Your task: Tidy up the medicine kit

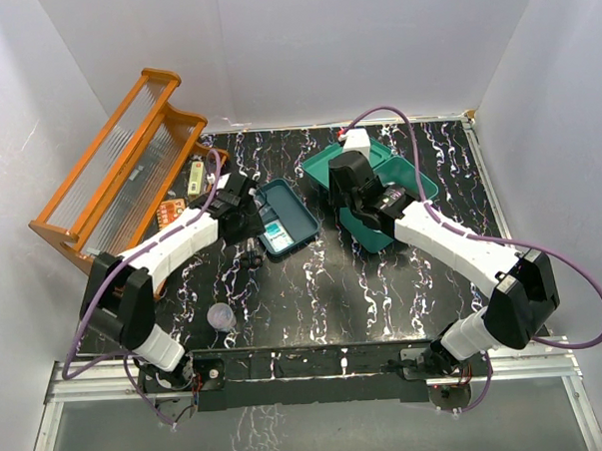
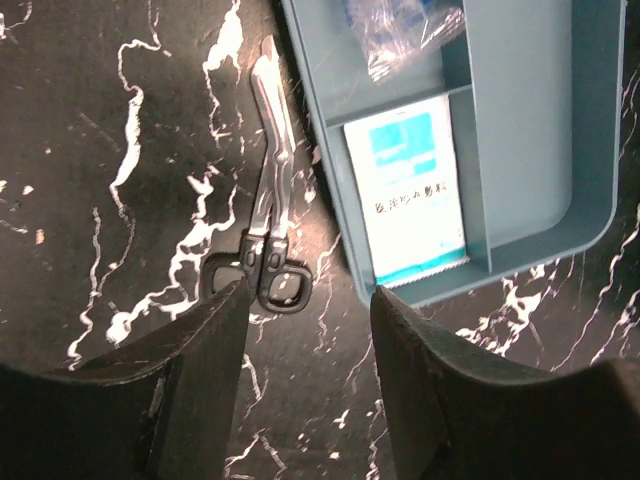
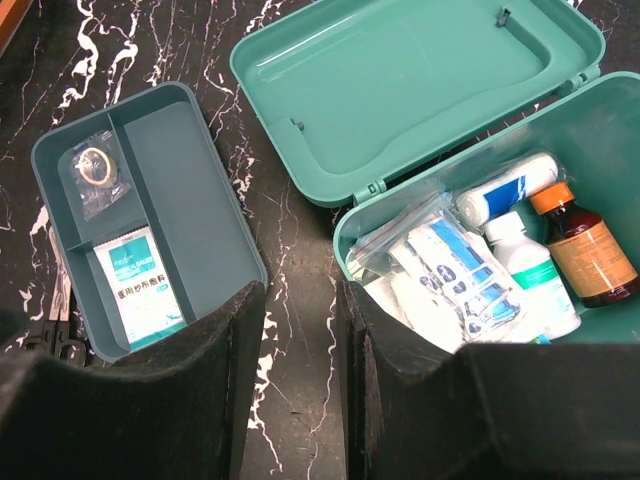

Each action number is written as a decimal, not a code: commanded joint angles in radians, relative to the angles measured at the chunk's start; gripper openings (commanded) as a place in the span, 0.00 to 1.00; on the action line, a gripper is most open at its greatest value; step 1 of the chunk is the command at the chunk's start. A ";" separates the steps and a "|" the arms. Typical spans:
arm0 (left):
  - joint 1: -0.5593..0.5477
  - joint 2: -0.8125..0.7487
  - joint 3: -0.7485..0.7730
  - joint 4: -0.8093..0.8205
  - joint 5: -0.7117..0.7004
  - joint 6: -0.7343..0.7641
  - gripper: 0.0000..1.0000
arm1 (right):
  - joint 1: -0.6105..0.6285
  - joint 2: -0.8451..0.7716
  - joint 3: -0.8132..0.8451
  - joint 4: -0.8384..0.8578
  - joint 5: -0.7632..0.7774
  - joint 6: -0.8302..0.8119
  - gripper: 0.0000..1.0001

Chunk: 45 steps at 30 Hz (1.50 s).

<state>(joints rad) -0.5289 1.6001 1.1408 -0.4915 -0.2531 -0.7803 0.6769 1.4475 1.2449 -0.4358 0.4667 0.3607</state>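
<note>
The medicine kit point(image 1: 386, 154) is a teal box standing open at the right middle of the table, its lid point(image 3: 420, 90) laid flat. Inside the kit point(image 3: 590, 110) lie a brown bottle point(image 3: 585, 250), a white bottle point(image 3: 530, 270), a bandage roll point(image 3: 505, 190) and zip bags point(image 3: 450, 270). Its divided insert tray point(image 1: 292, 208) rests to the left, holding a white-blue sachet point(image 2: 410, 190) and a clear bag point(image 2: 400, 30). My left gripper point(image 2: 308, 300) hangs open and empty near the handles of the scissors point(image 2: 268, 200), which lie on the table beside the tray point(image 2: 520, 150). My right gripper point(image 3: 300, 300) hovers open and empty over the gap between tray point(image 3: 190, 170) and box.
An orange wooden rack point(image 1: 118, 164) with clear ribbed panels stands at the far left. A cream packet point(image 1: 194, 177) and orange packets point(image 1: 172, 209) lie beside it. A small pale purple item point(image 1: 221, 317) sits near the left arm's base. The table is black marble point(image 1: 363, 283).
</note>
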 commanded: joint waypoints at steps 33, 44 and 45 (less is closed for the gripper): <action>0.025 0.188 0.129 -0.111 0.012 0.281 0.40 | -0.002 -0.032 0.004 0.062 -0.011 -0.004 0.33; 0.034 0.239 0.106 -0.065 0.019 0.242 0.37 | -0.002 -0.032 -0.001 0.061 -0.002 -0.006 0.33; 0.035 0.242 0.100 -0.054 0.026 0.239 0.37 | -0.002 -0.032 -0.001 0.061 -0.003 -0.007 0.33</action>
<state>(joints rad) -0.5007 1.8275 1.2400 -0.5579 -0.2222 -0.5232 0.6769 1.4475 1.2449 -0.4332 0.4465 0.3603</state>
